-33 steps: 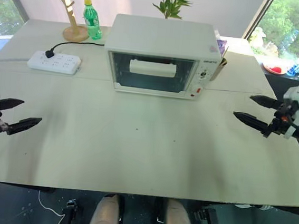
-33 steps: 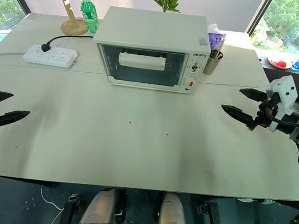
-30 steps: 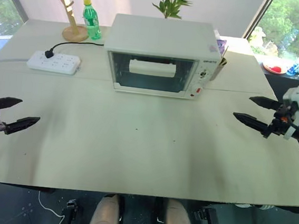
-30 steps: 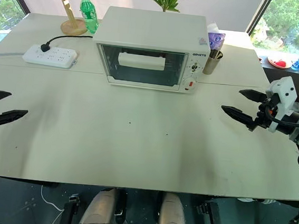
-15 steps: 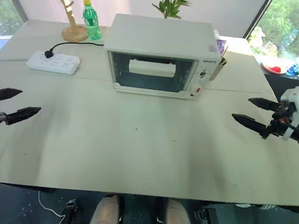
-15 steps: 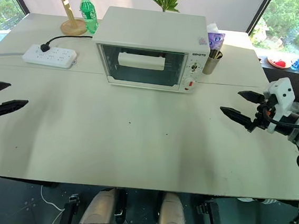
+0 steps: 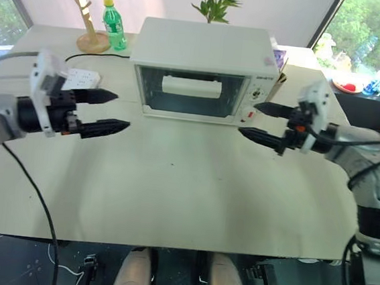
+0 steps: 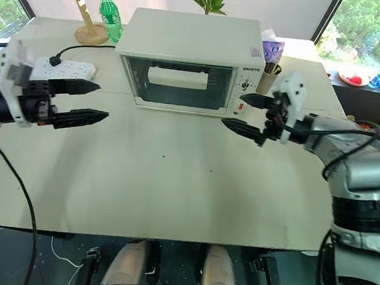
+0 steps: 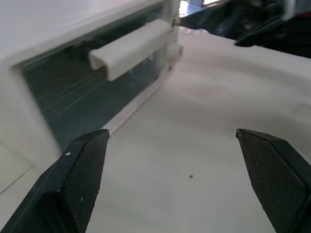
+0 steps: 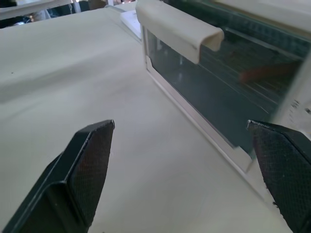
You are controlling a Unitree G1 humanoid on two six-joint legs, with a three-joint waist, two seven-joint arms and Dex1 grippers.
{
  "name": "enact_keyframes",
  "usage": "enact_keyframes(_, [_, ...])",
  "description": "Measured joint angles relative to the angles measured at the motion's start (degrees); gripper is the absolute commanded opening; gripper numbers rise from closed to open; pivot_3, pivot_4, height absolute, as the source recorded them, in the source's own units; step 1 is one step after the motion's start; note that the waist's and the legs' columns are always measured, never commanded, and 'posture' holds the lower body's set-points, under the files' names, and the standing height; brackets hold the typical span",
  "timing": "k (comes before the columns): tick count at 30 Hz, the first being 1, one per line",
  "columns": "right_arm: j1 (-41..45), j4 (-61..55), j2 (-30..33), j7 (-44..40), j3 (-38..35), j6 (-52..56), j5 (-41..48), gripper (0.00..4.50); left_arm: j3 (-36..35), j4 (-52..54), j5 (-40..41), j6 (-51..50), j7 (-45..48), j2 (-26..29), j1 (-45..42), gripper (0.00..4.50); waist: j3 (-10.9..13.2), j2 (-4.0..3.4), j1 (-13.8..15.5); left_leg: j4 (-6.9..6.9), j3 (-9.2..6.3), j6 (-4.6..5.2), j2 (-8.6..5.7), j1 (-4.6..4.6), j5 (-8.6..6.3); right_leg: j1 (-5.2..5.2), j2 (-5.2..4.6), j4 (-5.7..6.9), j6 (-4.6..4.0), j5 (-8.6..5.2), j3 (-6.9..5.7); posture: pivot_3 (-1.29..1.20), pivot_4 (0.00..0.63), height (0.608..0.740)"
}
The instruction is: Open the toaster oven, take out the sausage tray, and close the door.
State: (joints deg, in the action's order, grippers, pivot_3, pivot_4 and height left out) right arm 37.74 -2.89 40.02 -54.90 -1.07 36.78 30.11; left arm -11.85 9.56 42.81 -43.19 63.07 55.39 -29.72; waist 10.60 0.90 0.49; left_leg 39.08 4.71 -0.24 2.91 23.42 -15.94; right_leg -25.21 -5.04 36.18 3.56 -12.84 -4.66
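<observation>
Both arms are hanging over the table (image 7: 184,202), flanking the toaster oven (image 7: 204,70), which is sitting at the far middle of the table. The left gripper (image 7: 105,111) is pointing in from the left with its two black fingers spread wide and empty; the right gripper (image 7: 263,121) is mirroring it from the right, near the knob panel (image 7: 256,98), also spread wide and holding nothing. Neither is touching the oven. Judging from the angles, both are lining up on the front so one can hook the handle (image 9: 131,48) and pull the door (image 7: 195,92) down.

The door is sitting shut and upright: dark glass pane in a white frame, with a long rounded white bar handle across the upper part, hollow underneath in the left wrist view. The sausage tray (image 10: 272,70) is inside, behind the glass; through the pane a reddish blur is showing on wire rack bars, too vague to make out the tray edges. So step one is not yet done.

The oven body is a boxy white shell, smooth and matte. The table top is pale, flat, slightly speckled. The fingers are tapering, with cross-hatched grip faces. Far left, a white power strip (image 8: 72,70), a green bottle (image 7: 112,24) and a wooden stand (image 7: 88,15) are sitting well clear of the work.
</observation>
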Motion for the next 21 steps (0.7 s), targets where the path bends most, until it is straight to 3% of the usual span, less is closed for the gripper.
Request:
enact_keyframes(14, [11.0, 18.0, -11.5, -0.2, 7.0, -8.9, -9.4, 4.5, 4.0, -3.9, -2.9, 1.5, 4.2, -0.4, -4.2, 4.44, 0.0, 0.0, -0.3, 0.02, -0.02, -0.02, 0.0, 0.02, 0.02, 0.0, 0.0, 0.02, 0.01, 0.0, 0.0, 0.0, 0.15, 0.722])
enact_keyframes(21, [12.3, 17.3, -14.8, -1.9, 7.5, -9.3, -9.4, 4.5, 4.0, -4.1, -3.5, 2.1, 3.1, -0.7, -4.1, 4.44, 0.0, 0.0, -0.3, 0.02, -0.04, -0.04, 0.0, 0.02, 0.03, 0.0, 0.0, 0.04, 0.01, 0.01, 0.0, 0.0, 0.15, 0.722])
